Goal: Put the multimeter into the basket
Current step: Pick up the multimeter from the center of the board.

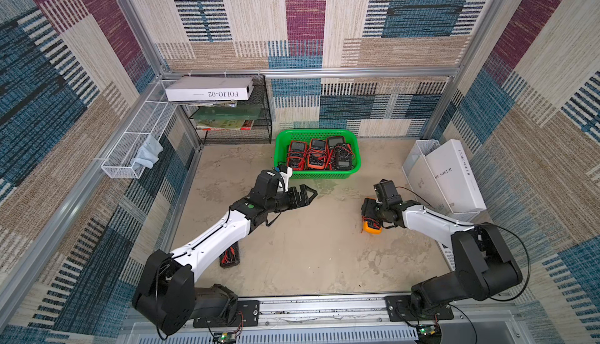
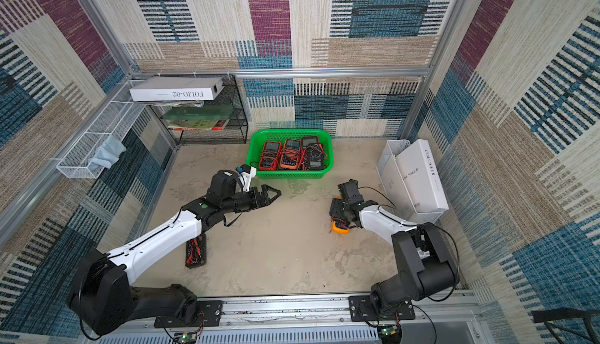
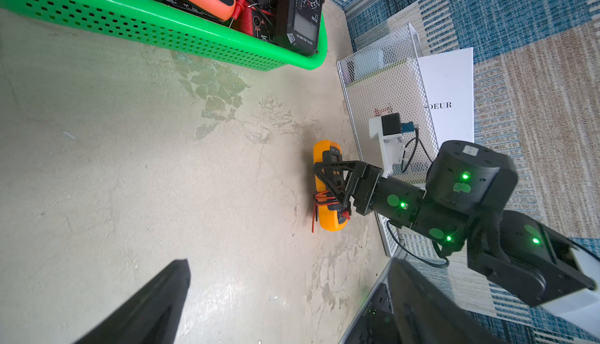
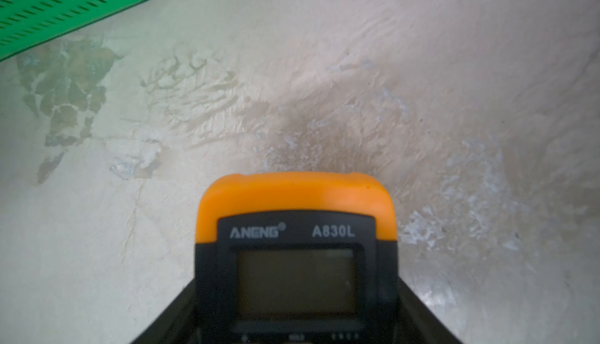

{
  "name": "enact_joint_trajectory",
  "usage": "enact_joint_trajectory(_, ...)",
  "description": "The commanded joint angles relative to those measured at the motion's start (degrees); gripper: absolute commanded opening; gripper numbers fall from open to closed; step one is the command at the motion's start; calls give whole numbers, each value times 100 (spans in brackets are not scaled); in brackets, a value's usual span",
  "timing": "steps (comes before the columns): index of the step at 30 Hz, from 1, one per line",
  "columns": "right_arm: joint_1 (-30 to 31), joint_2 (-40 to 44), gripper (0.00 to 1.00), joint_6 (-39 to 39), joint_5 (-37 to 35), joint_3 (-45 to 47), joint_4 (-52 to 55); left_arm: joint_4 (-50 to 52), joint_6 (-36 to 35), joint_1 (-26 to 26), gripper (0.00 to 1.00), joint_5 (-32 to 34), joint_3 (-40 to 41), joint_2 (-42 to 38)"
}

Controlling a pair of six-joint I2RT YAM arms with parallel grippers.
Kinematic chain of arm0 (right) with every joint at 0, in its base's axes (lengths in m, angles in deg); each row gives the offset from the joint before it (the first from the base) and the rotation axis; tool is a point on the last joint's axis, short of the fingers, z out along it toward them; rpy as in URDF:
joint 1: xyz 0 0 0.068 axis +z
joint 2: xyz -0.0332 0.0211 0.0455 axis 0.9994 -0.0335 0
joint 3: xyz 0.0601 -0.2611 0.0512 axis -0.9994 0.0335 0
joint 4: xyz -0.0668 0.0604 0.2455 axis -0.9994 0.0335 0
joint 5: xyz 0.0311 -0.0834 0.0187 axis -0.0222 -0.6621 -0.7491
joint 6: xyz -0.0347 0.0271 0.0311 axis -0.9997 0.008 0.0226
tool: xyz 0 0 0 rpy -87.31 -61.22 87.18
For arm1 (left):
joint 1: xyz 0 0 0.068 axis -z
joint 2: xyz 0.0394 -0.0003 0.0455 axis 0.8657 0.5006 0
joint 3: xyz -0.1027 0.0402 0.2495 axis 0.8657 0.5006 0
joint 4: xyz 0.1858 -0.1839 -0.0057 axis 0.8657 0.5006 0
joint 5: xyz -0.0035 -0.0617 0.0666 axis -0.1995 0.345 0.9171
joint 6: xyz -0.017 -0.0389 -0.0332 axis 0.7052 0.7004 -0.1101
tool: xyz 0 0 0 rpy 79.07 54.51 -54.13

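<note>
The grasp step is judged to be in hand: the right gripper [image 3: 328, 183] is seen clamped across the orange multimeter [image 4: 297, 196], which lies on the table [image 1: 308, 261] beside the white mesh holder [image 3: 383, 92] and apart from the basket [image 1: 316, 130], while the left gripper [image 1: 308, 196] hangs empty with its fingers [image 3: 156, 303] spread wide. For the next move, the multimeter is to be lifted clear of the table, carried over the near rim of the basket, and released above the meters [image 1: 316, 157] already lodged there, the red leads [image 3: 324, 198] being kept from snagging on the rim
</note>
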Motion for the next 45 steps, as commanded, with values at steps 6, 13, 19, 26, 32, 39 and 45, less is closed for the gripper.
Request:
enact_joint_trajectory(6, 285, 196, 65, 2, 61, -334, 81, 99, -194, 5, 100, 204, 53, -112)
enact_joint_trajectory(13, 612, 280, 65, -24, 61, -809, 265, 275, -335, 5, 100, 424, 69, -219)
enact_joint_trajectory(19, 857, 256, 65, -76, 44, -1209, 386, 441, -422, 5, 100, 689, 87, -339)
enact_joint_trajectory(26, 1088, 34, 65, -181, 44, -1841, 493, 627, -511, 3, 100, 1028, 88, -498)
enact_joint_trajectory(32, 1258, -387, 65, -339, 35, -2577, 547, 779, -630, 5, 100, 1254, 88, -616)
enact_joint_trajectory(39, 1334, -1036, 65, -587, -41, -3545, 574, 858, -698, -4, 100, 1414, 101, -689)
enact_joint_trajectory(45, 1334, -1760, 65, -869, -332, -4498, 732, 927, -705, -13, 100, 1527, 139, -759)
